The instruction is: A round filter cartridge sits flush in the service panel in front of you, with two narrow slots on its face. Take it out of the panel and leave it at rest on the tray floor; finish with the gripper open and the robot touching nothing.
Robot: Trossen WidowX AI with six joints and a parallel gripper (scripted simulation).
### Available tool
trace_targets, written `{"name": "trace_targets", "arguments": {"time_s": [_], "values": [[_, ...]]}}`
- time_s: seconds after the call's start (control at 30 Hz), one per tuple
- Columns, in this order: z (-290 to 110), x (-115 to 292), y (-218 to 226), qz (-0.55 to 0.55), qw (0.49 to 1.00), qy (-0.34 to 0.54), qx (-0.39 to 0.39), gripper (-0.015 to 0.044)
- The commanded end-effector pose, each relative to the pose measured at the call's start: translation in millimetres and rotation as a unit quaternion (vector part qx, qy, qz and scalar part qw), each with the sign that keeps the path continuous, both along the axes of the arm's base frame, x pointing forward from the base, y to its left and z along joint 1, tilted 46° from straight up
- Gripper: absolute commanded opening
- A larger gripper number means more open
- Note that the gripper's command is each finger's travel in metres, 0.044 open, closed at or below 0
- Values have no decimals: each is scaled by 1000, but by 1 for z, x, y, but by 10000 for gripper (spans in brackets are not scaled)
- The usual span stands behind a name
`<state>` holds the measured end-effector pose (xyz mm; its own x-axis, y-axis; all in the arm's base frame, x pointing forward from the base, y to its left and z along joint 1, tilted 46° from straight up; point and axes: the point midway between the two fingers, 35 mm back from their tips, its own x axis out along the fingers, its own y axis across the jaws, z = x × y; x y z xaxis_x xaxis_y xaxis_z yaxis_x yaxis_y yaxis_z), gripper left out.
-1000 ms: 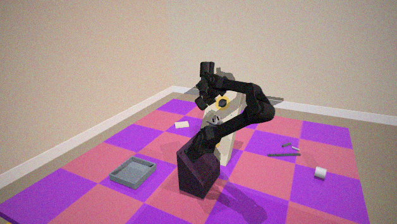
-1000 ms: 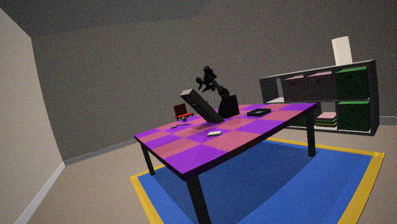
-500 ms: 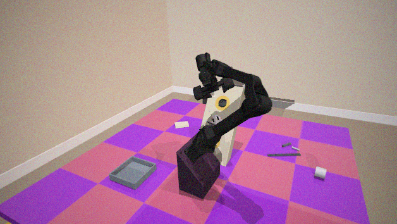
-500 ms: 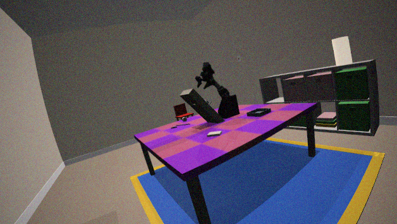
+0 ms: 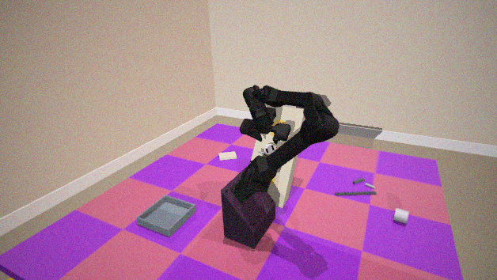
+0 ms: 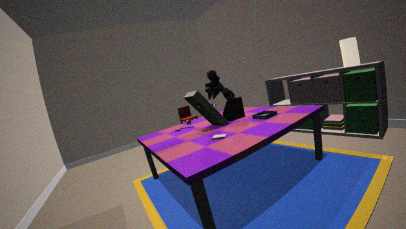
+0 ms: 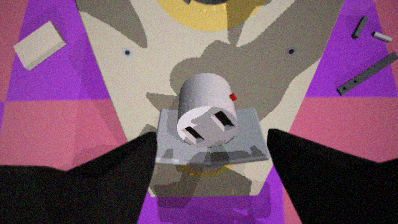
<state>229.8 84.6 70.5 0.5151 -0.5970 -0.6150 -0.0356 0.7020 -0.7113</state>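
Note:
The round white filter cartridge (image 7: 207, 112) (image 5: 269, 149), with two dark slots on its face and a small red mark on its side, is out of its hole. It rests on a small grey ledge (image 7: 250, 136) on the slanted beige service panel (image 7: 125, 85) (image 5: 286, 174) (image 6: 207, 108). The empty yellow-ringed hole (image 7: 200, 20) lies above it. My gripper (image 7: 212, 138) (image 5: 269, 132) is open; its black fingers stand wide on either side of the cartridge, not touching it. The grey tray (image 5: 166, 215) (image 6: 264, 114) lies empty on the table, left of the robot base.
A white block (image 5: 227, 156) (image 7: 39, 44) (image 6: 219, 136) lies left of the panel. A long grey bar (image 5: 355, 193) (image 7: 367, 74) and two short pins lie to the right, with a white cylinder (image 5: 400, 215) beyond. The dark robot base (image 5: 247, 215) stands in front of the panel.

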Motion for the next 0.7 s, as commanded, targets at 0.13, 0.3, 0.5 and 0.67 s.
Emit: {"name": "trace_targets", "arguments": {"time_s": [0.13, 0.3, 0.5, 0.67], "values": [[-10, 2, -7, -12, 1000, 4, 3, 305], [-15, 6, -12, -11, 1000, 4, 4, 305], [-21, 11, -18, -11, 1000, 4, 4, 305], [-26, 15, -23, -11, 1000, 3, 3, 305]]}}
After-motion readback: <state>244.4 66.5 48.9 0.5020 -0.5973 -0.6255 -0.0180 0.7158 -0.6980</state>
